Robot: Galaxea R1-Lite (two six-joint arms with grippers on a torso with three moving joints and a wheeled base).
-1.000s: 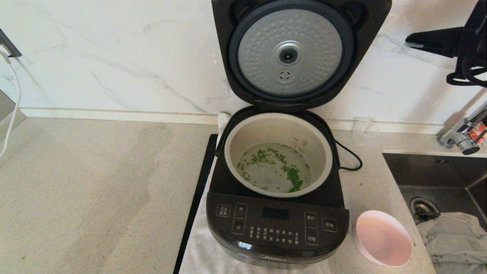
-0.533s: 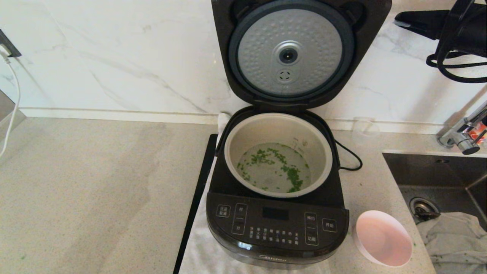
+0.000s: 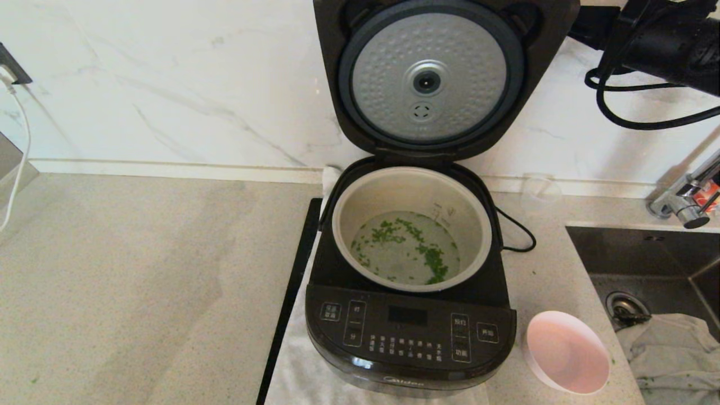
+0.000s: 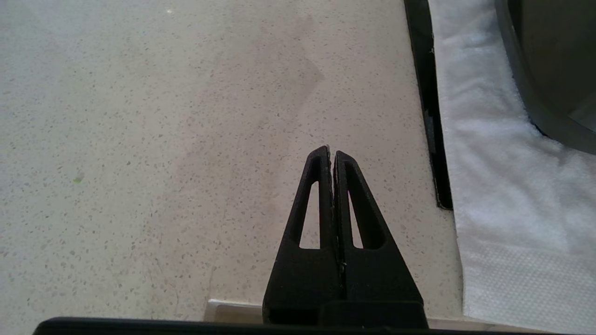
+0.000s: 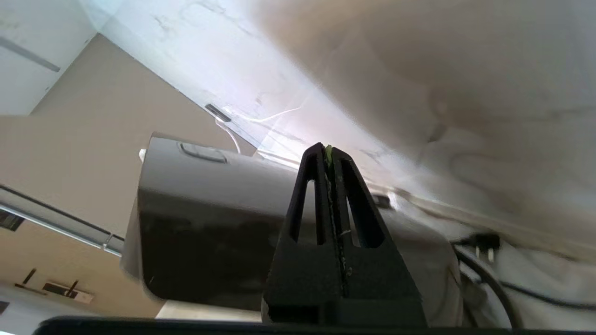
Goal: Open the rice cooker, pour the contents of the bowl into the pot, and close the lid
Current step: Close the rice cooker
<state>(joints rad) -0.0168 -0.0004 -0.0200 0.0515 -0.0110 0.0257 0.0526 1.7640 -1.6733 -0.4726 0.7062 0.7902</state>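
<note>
Black cord (image 3: pixel 514 230) trails beside the rice cooker (image 3: pixel 410 332), pink bowl (image 3: pixel 568 351) nearby.

Speckled beige stone countertop (image 3: pixel 140 281), lower left and centre. White grey-veined marble backsplash (image 3: pixel 169 84), across the top. Steel sink (image 3: pixel 647 264) with chrome tap (image 3: pixel 683 199), right edge. White cable (image 3: pixel 17 163), far left.

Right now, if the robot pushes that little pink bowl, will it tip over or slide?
Probably slide. The pink bowl sits upright on the smooth speckled counter, wide and low, so tipping seems unlikely. It looks empty, since the green bits are in the pot, so it is likely light and easily shoved. It sits near the sink, so a hard push might send it in.
</note>
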